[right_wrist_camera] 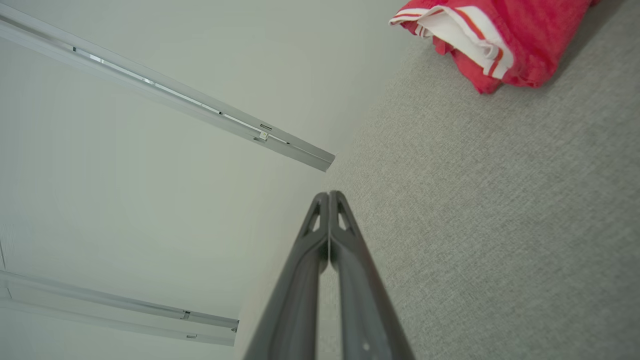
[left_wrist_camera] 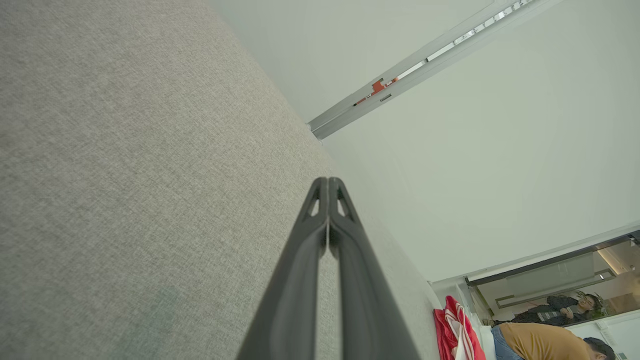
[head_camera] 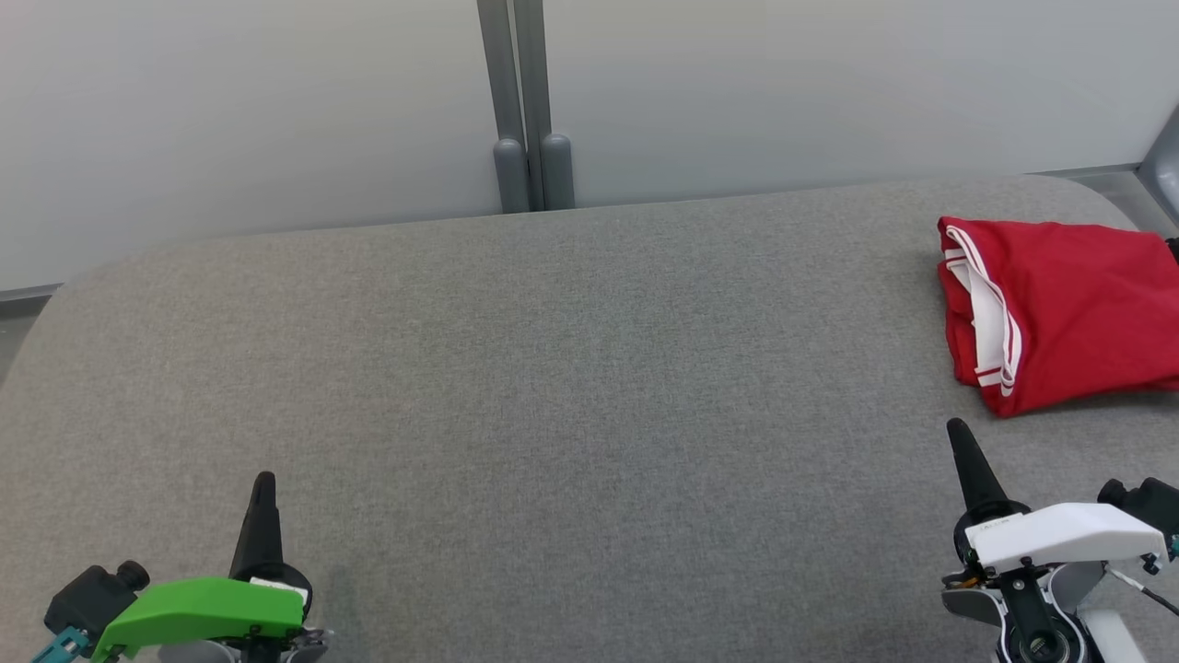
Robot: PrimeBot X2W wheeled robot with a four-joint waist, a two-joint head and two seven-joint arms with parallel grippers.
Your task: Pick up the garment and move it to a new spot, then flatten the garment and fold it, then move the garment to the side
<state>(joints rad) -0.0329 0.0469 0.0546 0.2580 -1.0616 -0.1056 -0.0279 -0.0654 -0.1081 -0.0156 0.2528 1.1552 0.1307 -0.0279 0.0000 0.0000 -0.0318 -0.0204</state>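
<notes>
In the head view, our left gripper (head_camera: 264, 483) and right gripper (head_camera: 960, 433) sit nearest, both closed and empty, by the tabletop's (head_camera: 553, 368) near edge. The garment (head_camera: 1068, 313) lies folded at the far right corner. In the left wrist view, our fingers are pressed together. The right wrist view shows the same, with the garment ahead and apart.

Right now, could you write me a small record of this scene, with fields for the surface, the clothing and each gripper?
surface: grey woven fabric tabletop
clothing: red folded garment with white red-striped trim, lying at the far right of the tabletop
left gripper: shut, empty, near left, far from the garment
right gripper: shut, empty, near right, just short of the garment, not touching
background: person in an ochre top, beyond the table's end
</notes>
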